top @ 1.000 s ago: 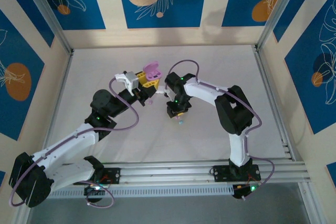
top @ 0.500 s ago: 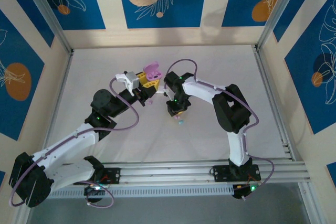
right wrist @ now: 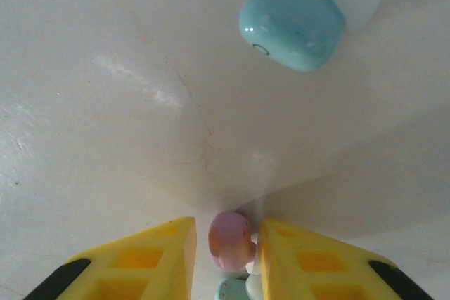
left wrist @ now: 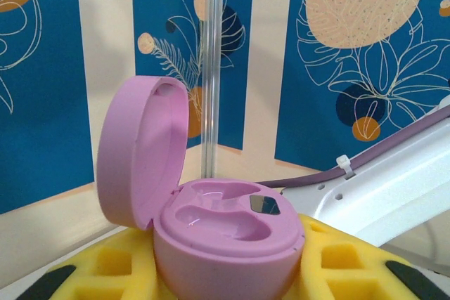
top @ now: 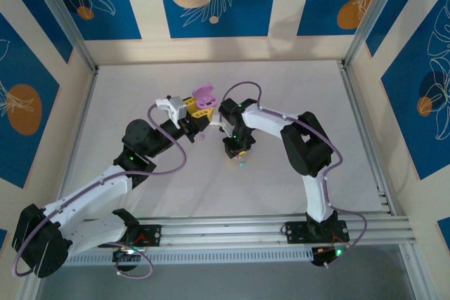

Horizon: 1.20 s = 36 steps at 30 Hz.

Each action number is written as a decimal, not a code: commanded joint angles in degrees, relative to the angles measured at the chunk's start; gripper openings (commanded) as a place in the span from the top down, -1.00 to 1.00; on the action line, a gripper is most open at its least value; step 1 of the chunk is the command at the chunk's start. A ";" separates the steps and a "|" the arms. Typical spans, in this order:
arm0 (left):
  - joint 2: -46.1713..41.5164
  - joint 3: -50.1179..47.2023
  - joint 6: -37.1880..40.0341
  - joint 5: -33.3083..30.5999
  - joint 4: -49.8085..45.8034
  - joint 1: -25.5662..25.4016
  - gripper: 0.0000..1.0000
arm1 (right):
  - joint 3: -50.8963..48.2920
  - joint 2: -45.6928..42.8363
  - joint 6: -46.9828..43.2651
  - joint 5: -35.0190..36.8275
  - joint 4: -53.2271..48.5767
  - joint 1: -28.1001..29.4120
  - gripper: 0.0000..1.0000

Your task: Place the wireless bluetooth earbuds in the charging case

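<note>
The pink charging case (left wrist: 228, 237) stands with its lid up, clamped between the yellow fingers of my left gripper (left wrist: 225, 275); both of its hollows are bare. In the top view the case (top: 204, 94) sits mid-table in the left gripper (top: 202, 108). Just to its right, my right gripper (top: 238, 151) points down at the table. Its yellow fingers (right wrist: 151, 261) are part open around a pink earbud (right wrist: 230, 239). A light blue earbud (right wrist: 292, 24) lies on the table ahead of them, also seen in the top view (top: 241, 163). Bits of light blue and white (right wrist: 239, 289) show behind the pink bud.
The right arm's white link (left wrist: 394, 180) and purple cable (left wrist: 394, 145) pass close behind the case. Metal frame posts (top: 70, 26) and patterned walls enclose the white table (top: 140, 89). A rail (top: 267, 230) runs along the near edge.
The right gripper's jaws have narrowed around the pink earbud, and that arm has drawn slightly left. The left arm and case have stayed put.
</note>
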 commanded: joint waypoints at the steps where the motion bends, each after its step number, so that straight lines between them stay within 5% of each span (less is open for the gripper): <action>1: -0.14 0.88 -0.41 -0.64 0.92 -0.55 0.45 | 1.50 1.08 -0.82 0.74 -1.57 0.35 0.42; 36: -0.49 0.67 -0.46 -1.43 -0.49 -0.49 0.44 | 2.75 2.68 1.77 1.33 -3.13 -0.27 0.40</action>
